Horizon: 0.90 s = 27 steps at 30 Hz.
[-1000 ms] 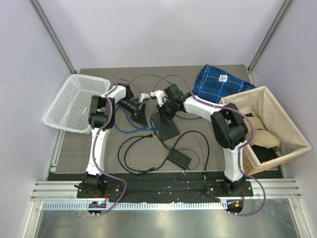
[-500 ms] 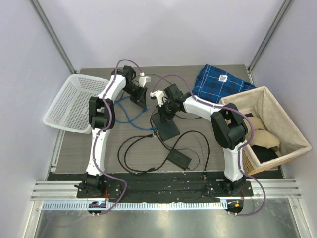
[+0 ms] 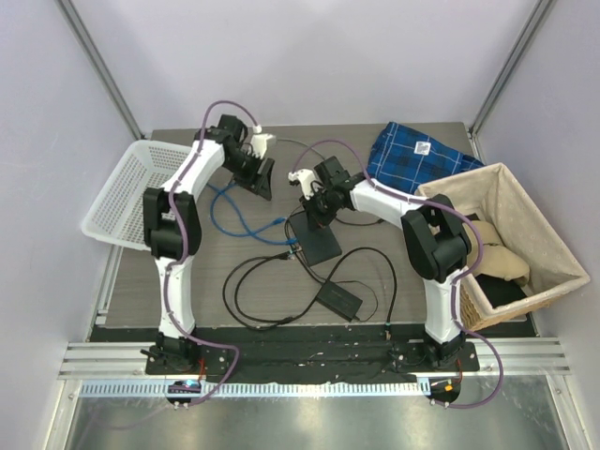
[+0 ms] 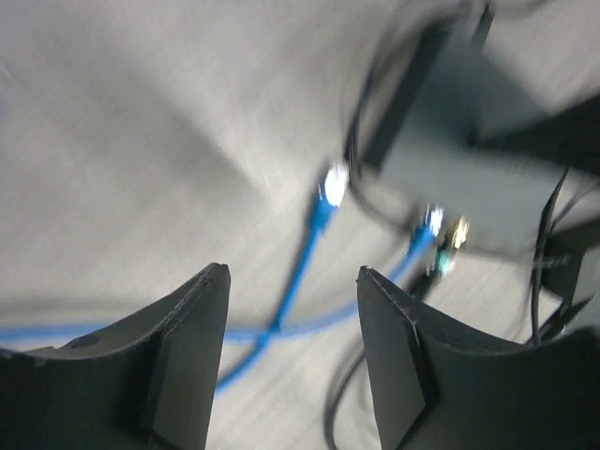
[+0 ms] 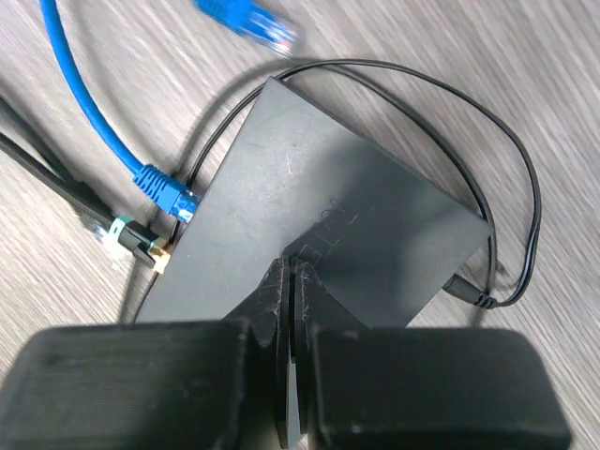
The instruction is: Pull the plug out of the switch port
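- My left pincer (image 4: 292, 279) spread, empty; my right pincer (image 5: 289, 274) pressed together on the switch (image 5: 375, 211) top.
- Risk: if I lift it, tugging the seated blue plug (image 5: 164, 193) drags the switch.

A white perforated plastic basket (image 3: 131, 202) sits at the left of the grey wood-grain table (image 3: 131, 291). A blue plaid cloth (image 3: 412, 155) lies beside a cream-lined woven hamper (image 3: 536, 225). A small black power brick (image 3: 339, 300) lies near the front edge.
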{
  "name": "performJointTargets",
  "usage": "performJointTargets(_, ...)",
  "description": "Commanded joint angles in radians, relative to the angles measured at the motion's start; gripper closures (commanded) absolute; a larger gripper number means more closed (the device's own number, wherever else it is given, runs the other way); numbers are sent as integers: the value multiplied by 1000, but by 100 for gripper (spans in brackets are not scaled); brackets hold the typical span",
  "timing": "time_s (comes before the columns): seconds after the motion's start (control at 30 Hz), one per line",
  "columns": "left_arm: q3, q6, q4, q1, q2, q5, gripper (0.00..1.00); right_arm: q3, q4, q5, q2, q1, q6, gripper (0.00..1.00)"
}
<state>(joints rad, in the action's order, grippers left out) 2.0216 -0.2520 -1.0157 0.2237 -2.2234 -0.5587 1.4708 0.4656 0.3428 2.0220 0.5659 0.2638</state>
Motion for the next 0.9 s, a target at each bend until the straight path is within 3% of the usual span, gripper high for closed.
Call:
performJointTargets(0.0, -301, -49, 152, 40, 152, 72, 39, 48, 74, -61, -72, -72, -7, 99)
performJointTargets(0.27, -455, -64, 314, 210, 223, 371, 39, 249, 82, -10, -109, -216, -159, 99)
performJointTargets(0.43, -409, -32, 370, 246, 160, 494, 42, 244, 79, 39, -129, -210, -179, 99)
performJointTargets(0.53, -442, -55, 423, 246, 179, 545, 44, 154, 74, -22, -175, -193, -146, 99)
performJointTargets(0.7, -457, -93, 410, 241, 171, 511, 47, 69, 81, -73, -238, -175, -80, 99)
performJointTargets(0.87, -410, -86, 281, 241, 114, 310, 48, 55, 79, -88, -293, -202, -63, 99)
